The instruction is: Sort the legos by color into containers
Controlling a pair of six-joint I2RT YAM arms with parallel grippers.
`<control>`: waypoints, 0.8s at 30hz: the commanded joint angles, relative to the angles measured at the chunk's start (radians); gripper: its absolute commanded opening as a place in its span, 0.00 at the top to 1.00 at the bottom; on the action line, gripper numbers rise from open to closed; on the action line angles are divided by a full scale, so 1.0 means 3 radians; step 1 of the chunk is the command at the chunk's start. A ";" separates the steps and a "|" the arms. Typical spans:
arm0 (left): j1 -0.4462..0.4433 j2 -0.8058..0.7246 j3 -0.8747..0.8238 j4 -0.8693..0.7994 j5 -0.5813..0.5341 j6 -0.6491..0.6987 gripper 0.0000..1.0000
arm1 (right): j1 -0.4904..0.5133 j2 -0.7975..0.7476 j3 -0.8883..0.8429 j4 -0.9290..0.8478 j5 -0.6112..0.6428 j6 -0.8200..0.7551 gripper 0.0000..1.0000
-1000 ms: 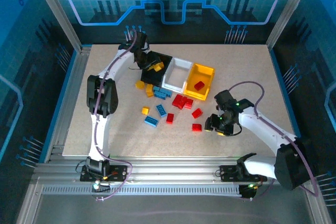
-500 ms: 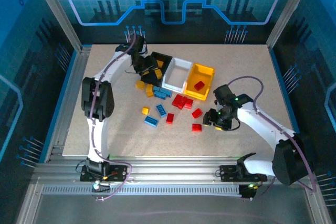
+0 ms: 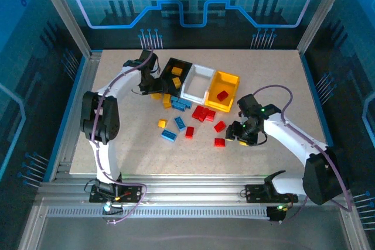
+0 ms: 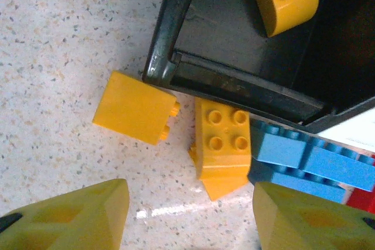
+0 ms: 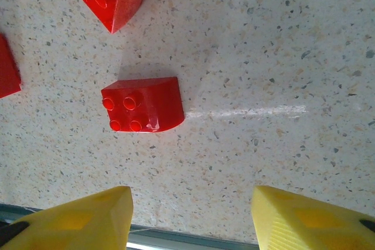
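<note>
Both grippers hung parted and empty as I watched: left gripper (image 4: 190, 215) above a yellow lego (image 4: 222, 144) just beside the black bin (image 4: 234, 83), right gripper (image 5: 190, 218) above a red lego (image 5: 143, 105).

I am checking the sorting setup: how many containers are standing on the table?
3. The black bin is leftmost, the white bin is in the middle and the yellow bin is rightmost, side by side in one row. None seems hidden.
</note>
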 commanded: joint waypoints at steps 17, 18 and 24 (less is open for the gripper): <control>0.0174 0.0664 0.0409 0.0096 -0.0050 0.0511 0.40 | 0.0027 0.0104 0.0327 -0.0323 0.0057 -0.0001 0.42; 0.0174 0.0695 0.0438 0.0099 -0.0042 0.0496 0.40 | 0.0027 0.0108 0.0345 -0.0338 0.0067 -0.0002 0.42; 0.0174 0.0774 0.0476 0.0094 -0.0068 0.0458 0.41 | 0.0027 0.0146 0.0392 -0.0366 0.0052 0.0035 0.42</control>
